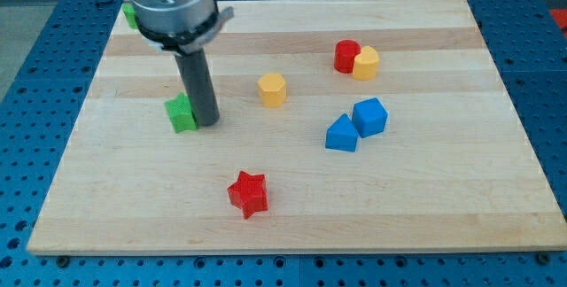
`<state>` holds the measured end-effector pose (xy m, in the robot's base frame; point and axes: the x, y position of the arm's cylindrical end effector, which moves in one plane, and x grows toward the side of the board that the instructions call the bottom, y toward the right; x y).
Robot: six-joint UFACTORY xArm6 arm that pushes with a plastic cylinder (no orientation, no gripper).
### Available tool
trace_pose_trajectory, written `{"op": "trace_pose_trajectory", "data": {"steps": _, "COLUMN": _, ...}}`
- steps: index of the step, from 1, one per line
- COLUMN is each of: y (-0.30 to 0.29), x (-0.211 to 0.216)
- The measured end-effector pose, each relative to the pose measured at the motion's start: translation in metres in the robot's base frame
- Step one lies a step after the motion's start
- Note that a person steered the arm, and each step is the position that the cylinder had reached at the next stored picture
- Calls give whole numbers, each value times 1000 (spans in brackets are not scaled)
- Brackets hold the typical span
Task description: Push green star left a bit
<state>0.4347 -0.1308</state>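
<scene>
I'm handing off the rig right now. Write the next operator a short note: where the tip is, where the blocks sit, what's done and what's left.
My tip: down on the board, against the right side of the green star.
Another green block sits at the top-left corner, mostly hidden behind the arm.
Elsewhere: yellow block mid-board; red cylinder touching a second yellow block; two blue blocks side by side; red star near the bottom.
Done: tip placed for the push. Left: nudge the star slightly left.

Bright even light, soft shadows, sharp focus.
</scene>
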Motion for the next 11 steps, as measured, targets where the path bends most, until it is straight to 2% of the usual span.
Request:
{"op": "trace_pose_trajectory", "data": {"steps": 1, "y": -19, "x": -33}}
{"op": "trace_pose_trajectory", "data": {"steps": 2, "y": -26, "x": -43}}
{"op": "trace_pose_trajectory", "data": {"steps": 4, "y": 16, "x": -12}}
{"op": "trace_pose_trajectory", "data": {"steps": 6, "y": -8, "x": 3}}
{"op": "trace_pose_trajectory", "data": {"steps": 9, "y": -59, "x": -42}}
{"op": "trace_pose_trajectory", "data": {"steps": 11, "y": -45, "x": 27}}
